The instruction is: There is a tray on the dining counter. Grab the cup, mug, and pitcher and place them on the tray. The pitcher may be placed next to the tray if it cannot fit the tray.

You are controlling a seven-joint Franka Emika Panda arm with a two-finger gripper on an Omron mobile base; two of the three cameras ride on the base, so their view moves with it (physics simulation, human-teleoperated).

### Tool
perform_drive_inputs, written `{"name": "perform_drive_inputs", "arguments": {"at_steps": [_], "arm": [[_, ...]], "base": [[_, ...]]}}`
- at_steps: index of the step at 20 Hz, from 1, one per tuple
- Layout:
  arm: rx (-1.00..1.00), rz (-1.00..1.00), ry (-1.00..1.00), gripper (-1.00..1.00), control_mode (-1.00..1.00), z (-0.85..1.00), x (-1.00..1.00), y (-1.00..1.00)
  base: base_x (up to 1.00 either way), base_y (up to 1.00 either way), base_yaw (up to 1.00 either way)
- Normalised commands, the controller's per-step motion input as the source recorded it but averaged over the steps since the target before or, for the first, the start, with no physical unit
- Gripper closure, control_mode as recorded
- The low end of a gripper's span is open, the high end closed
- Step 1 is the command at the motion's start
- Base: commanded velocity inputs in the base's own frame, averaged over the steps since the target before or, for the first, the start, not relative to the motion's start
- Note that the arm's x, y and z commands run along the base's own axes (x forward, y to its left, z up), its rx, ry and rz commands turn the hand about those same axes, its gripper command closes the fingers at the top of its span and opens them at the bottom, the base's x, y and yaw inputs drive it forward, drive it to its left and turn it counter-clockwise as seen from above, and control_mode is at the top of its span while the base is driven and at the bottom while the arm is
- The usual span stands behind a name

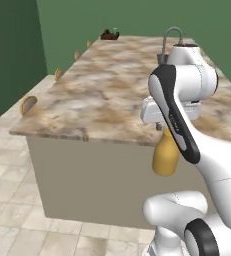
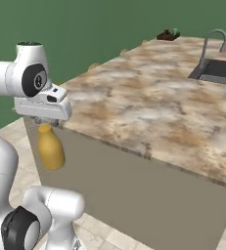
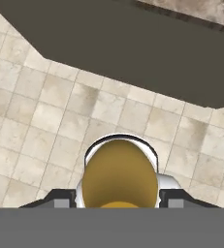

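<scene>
Gripper (image 2: 45,125) pinching pitcher (image 2: 51,149) neck, hanging below dining counter (image 2: 148,102) edge. I must lift clear before carrying toward tray (image 2: 167,35).

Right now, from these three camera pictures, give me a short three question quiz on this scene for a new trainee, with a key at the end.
1. True or false: the pitcher stands on the tray.
2. What does the gripper hold? A) cup B) mug C) pitcher
3. At which end of the dining counter is the tray?

Key:
1. False; it hangs from the gripper beside the counter, over the floor.
2. C
3. The far end.
</scene>
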Motion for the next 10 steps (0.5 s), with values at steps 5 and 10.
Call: {"name": "perform_drive_inputs", "arguments": {"at_steps": [5, 10], "arm": [[0.00, 0.00, 0.00, 1.00, 1.00, 0.00, 0.00, 0.00], [0.00, 0.00, 0.00, 1.00, 1.00, 0.00, 0.00, 0.00]], "base": [[0.18, 0.98, -0.60], [0.02, 1.00, -0.50]]}}
